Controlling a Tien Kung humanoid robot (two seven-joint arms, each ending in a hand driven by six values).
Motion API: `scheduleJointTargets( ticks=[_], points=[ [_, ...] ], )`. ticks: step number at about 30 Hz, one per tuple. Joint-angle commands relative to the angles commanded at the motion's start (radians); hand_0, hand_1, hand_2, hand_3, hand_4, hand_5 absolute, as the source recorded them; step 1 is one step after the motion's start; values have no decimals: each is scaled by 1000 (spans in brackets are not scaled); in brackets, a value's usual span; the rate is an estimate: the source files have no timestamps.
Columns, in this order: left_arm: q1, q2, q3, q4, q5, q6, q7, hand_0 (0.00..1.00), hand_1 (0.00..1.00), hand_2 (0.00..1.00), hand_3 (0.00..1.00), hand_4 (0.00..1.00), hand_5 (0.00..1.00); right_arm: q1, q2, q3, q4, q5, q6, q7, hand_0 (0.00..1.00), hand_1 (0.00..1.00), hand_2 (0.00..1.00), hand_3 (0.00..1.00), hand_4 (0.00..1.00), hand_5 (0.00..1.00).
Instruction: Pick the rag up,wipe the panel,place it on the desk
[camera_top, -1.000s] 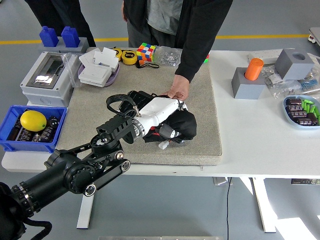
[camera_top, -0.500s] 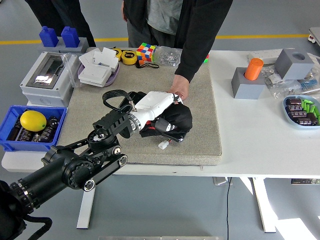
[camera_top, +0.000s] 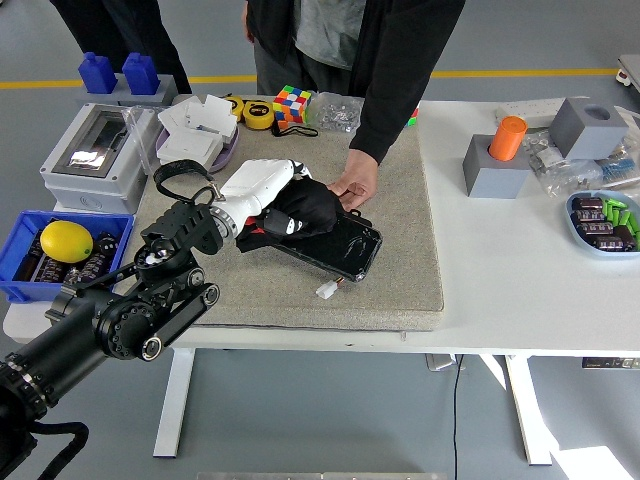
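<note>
No brand, label or writing can be read on anything in view. The black rag (camera_top: 308, 207) is gripped under the curled fingers of the left hand (camera_top: 268, 190) and pressed on the upper left end of the glossy black panel (camera_top: 340, 246), which lies on the grey mat (camera_top: 400, 255) on the white desk (camera_top: 500, 290). The panel's far edge is held down by a person's hand (camera_top: 355, 186). Compared with half a second ago, the left hand and rag are seen farther left and farther up the mat, and the panel's lower right part, then covered by the rag, is now exposed. A small white connector (camera_top: 328, 290) lies just below the panel.
</note>
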Motion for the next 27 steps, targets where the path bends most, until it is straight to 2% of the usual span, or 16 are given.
scheduleJointTargets(
  ticks=[12,17,27],
  points=[
    [5,43,-168,58,51,3,-10,246,317,415,558,725,2,-3,3,5,1,-2,0,0,594,609,562,545,942,380],
    [5,52,-169,64,48,0,-6,246,315,415,558,725,2,-2,4,8,2,-2,0,1,593,609,562,546,942,380],
    [11,41,-97,47,20,-6,1,244,314,413,558,725,2,1,5,9,2,-1,-1,3,593,609,562,546,942,380]
  ],
)
